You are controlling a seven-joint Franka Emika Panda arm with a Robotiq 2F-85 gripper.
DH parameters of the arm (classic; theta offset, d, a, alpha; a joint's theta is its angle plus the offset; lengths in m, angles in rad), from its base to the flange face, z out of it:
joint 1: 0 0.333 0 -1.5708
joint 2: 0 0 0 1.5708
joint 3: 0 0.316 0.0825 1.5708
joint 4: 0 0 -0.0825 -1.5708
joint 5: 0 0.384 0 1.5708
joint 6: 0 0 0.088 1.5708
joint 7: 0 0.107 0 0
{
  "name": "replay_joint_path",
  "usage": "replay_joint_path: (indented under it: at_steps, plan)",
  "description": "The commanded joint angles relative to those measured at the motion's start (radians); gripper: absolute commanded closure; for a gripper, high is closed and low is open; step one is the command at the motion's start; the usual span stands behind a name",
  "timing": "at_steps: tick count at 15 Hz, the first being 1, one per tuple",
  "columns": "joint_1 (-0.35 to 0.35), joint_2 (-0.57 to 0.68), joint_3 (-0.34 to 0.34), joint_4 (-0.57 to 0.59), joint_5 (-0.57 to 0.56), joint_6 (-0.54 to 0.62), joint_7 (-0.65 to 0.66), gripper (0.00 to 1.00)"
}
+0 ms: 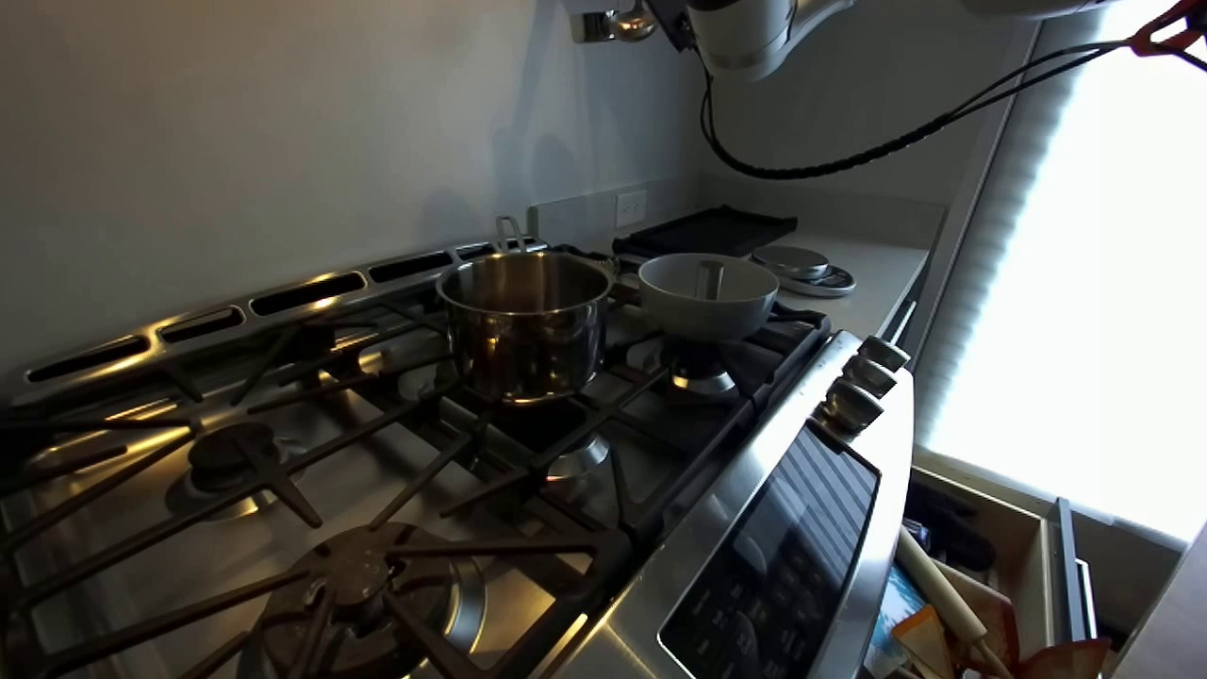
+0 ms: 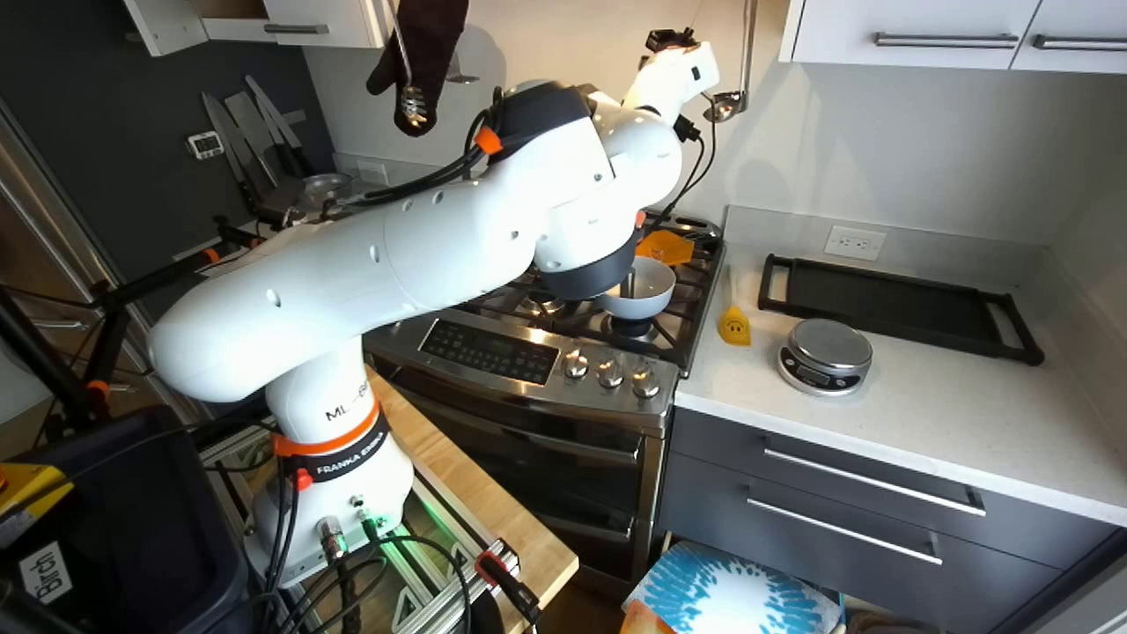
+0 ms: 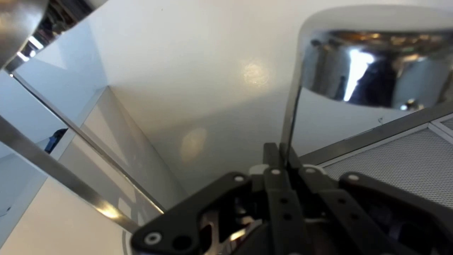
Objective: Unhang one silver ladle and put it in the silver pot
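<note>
Silver ladle, pinched! Gripper has the thin handle running between its tips, bowl just beyond; silver pot stands well below in an exterior view, so a lift clear probably precedes lowering.

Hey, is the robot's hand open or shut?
Shut: the wrist view shows the hand pinching a silver ladle by its thin handle.
</note>
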Motion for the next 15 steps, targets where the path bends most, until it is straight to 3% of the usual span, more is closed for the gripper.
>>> replay_joint_path:
  at_steps: [1, 7, 12, 15]
  plan:
    - [-0.008, -0.014, 0.016, 0.008, -0.020, -0.014, -0.054, 0.99]
    - [0.000, -0.014, 0.011, 0.020, -0.005, 0.022, -0.103, 0.99]
    - [-0.006, -0.085, 0.062, 0.018, -0.145, 0.027, -0.045, 0.99]
    - [-0.008, -0.101, 0.071, 0.005, -0.141, 0.030, -0.036, 0.99]
